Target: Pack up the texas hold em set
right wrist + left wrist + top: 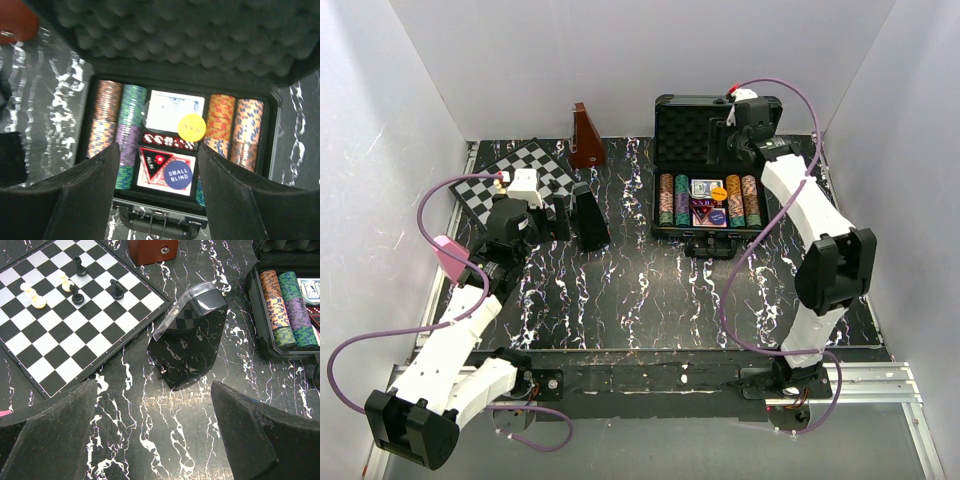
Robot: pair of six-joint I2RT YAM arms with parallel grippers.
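Black case [705, 170] open, lid up; chip rows [120, 130], decks, buttons inside.

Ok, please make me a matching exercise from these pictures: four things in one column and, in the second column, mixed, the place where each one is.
Things
1. yellow button
2. blue button
3. chess pieces
4. black pyramid-shaped object

Places
A. on the chessboard
B. on the red card deck
C. standing on the table, between chessboard and case
D. at a corner of the blue-backed card deck

Pairs: 1-D, 2-B, 3-A, 4-C
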